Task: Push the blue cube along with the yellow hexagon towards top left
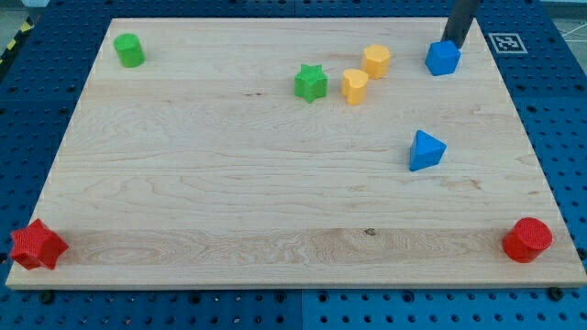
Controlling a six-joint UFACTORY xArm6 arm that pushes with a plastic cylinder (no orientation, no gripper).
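Blue cube [442,59] sits near the board's [229,183] top-right edge, my tip [454,41] touching it from behind, holding nothing. Yellow hexagon [376,60] lies just left; bare wood stretches beyond.

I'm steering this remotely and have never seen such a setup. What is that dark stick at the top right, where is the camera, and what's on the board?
There is one camera view, looking down across a wooden board; where the camera is mounted is not on record. The dark stick is the arm's rod. It has no pincer and holds nothing; it only pushes. My tip sits at the top edge of the blue cube, top right. To the cube's left lie the yellow hexagon, a yellow heart and a green star. A green cylinder stands top left, a blue triangle right of centre, a red star bottom left, a red cylinder bottom right.
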